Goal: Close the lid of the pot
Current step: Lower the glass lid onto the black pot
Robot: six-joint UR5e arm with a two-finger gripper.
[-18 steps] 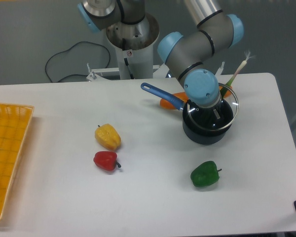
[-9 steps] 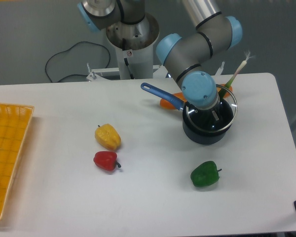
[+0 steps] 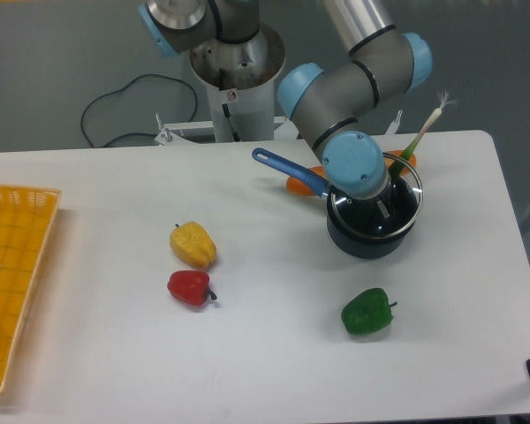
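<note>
Pot lid (image 3: 405, 196) 1 (tilted) | pot (image 3: 371, 237) 1 | peppers 3

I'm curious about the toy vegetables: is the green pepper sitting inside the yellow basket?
No, the green pepper lies on the bare white table in front of the pot, far from the yellow basket at the left edge.

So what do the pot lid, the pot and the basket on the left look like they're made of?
Pot lid: apparently clear glass, since the pot shows through it, with a shiny metal-looking rim. Pot: dark, matte, probably coated metal; its blue handle looks plastic. Basket: orange open mesh, likely plastic.
</note>
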